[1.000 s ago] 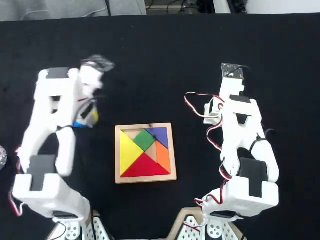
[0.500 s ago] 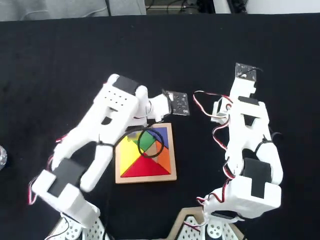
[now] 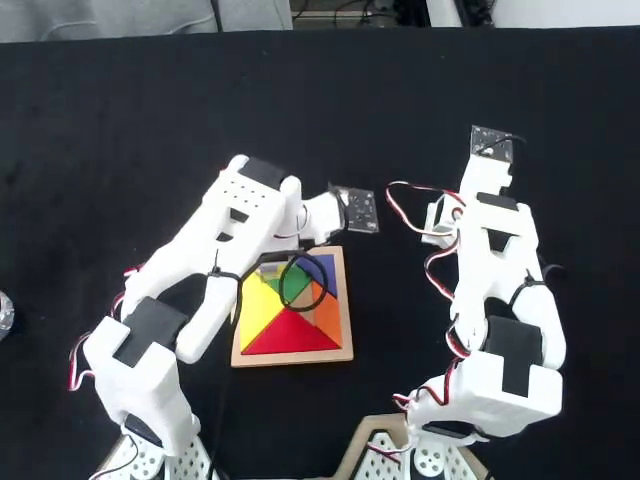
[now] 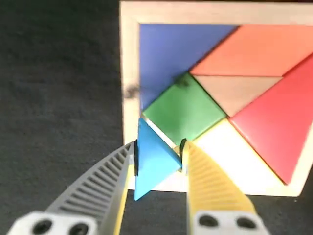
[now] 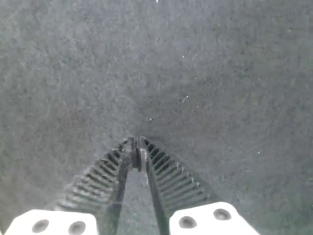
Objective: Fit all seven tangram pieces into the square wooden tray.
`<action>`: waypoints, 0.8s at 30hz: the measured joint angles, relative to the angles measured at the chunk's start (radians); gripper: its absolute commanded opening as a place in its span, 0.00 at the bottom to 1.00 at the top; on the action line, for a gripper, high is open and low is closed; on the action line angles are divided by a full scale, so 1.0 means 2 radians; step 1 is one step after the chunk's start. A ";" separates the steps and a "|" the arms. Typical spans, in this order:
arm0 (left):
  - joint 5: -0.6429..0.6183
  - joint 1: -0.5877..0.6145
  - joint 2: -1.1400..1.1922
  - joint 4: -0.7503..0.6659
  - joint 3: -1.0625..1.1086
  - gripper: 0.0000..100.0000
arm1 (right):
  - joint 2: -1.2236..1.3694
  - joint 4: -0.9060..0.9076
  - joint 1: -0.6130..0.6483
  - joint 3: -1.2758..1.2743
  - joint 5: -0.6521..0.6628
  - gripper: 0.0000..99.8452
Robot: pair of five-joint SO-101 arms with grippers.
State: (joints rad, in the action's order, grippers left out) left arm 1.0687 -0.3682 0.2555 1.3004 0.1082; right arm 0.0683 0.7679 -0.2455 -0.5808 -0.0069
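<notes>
The square wooden tray (image 3: pixel 292 355) lies mid-table between the two arms. It holds yellow (image 3: pixel 258 305), red (image 3: pixel 292 332), orange (image 3: pixel 328 315), green (image 3: pixel 292 285) and dark blue (image 3: pixel 322 265) pieces. The left arm (image 3: pixel 240 225) stretches over the tray's far left corner. In the left wrist view my left gripper (image 4: pixel 157 157) is shut on a light blue triangle (image 4: pixel 152 164), which hangs tilted over the tray rim (image 4: pixel 128 58) beside the green square (image 4: pixel 183 112). A bare wooden triangular gap (image 4: pixel 234 90) lies between green, orange and red. My right gripper (image 5: pixel 135 152) is shut on nothing above black cloth.
The right arm (image 3: pixel 495 270) stands to the right of the tray. A black cable loop (image 3: pixel 300 282) hangs over the tray's far part. A small metallic thing (image 3: pixel 4 315) sits at the table's left edge. Black cloth covers the table all around.
The left arm has swung from the table's left side over to the tray, carrying the light blue triangle. The right arm shifted slightly to the right.
</notes>
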 measured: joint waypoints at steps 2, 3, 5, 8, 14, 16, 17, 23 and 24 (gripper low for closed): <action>0.000 0.000 0.001 -0.005 0.006 0.12 | 0.000 0.000 0.000 0.000 0.000 0.01; 0.000 0.000 0.001 -0.005 0.007 0.12 | 0.000 0.000 0.000 0.000 0.000 0.01; 0.000 0.000 0.003 -0.007 0.007 0.16 | 0.000 0.000 0.000 0.000 0.000 0.01; 0.000 0.000 0.004 -0.006 0.007 0.26 | 0.000 0.000 0.000 0.000 0.000 0.01; 0.000 0.002 0.005 -0.007 0.008 0.28 | 0.000 0.000 0.000 0.000 0.000 0.01; 0.000 0.005 0.005 -0.008 0.008 0.28 | 0.000 0.000 0.000 0.000 0.000 0.01; 0.000 0.006 0.005 -0.008 0.008 0.28 | 0.000 0.000 0.000 0.000 0.000 0.01; 0.000 0.008 0.005 -0.010 0.008 0.28 | 0.000 0.000 0.000 0.000 0.000 0.01; 0.000 0.008 0.005 -0.019 0.008 0.28 | 0.000 0.000 0.000 0.000 0.000 0.01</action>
State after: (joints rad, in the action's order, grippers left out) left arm 1.0687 -0.3529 0.2647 1.2620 0.1235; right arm 0.0683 0.7679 -0.2455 -0.5808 -0.0069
